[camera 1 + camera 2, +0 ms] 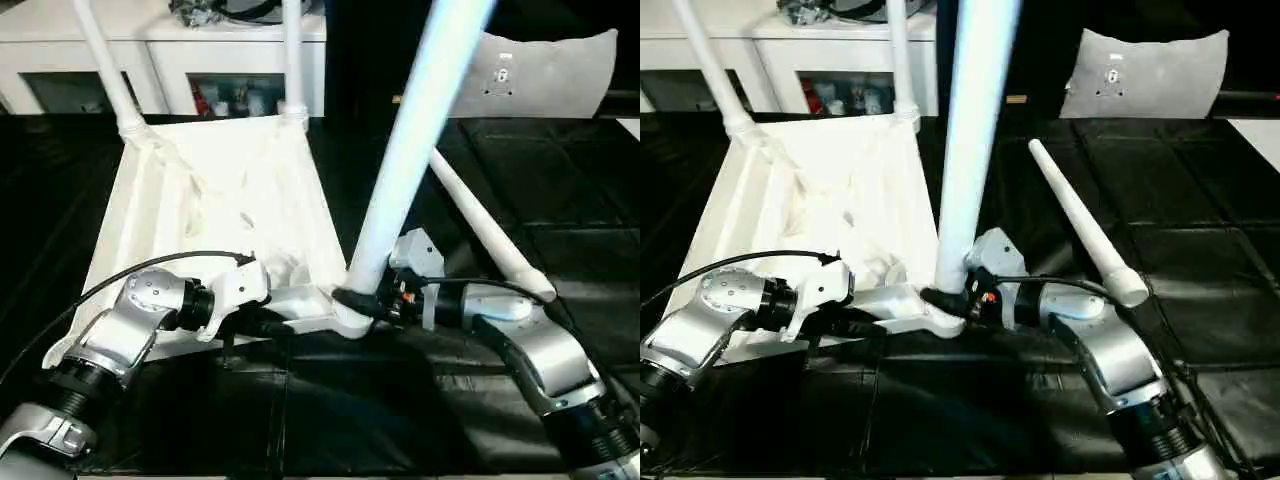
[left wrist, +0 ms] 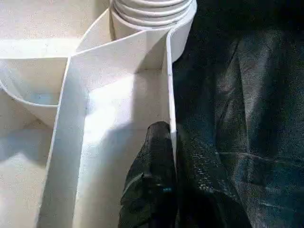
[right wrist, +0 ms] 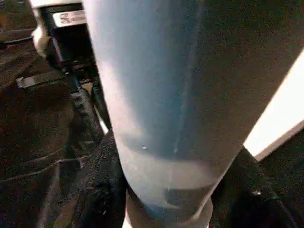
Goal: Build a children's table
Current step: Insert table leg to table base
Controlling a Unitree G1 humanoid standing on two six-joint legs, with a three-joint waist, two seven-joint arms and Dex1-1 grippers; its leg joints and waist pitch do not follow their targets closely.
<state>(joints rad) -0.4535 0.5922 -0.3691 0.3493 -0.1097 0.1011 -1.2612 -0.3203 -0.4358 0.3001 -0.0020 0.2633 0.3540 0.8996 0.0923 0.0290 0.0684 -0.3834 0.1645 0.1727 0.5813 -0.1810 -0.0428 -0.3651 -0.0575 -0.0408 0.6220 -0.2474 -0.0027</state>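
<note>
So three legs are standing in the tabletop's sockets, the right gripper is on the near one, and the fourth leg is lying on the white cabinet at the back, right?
Not quite. The fourth leg lies on the black work table, to the right of the tabletop, as the right eye view shows. The rest holds: three legs stand in sockets, and the right gripper clasps the near leg.

No text can be read anywhere. A white label (image 3: pixel 69 18) sits on a black part, and its print is too blurred to read.
</note>
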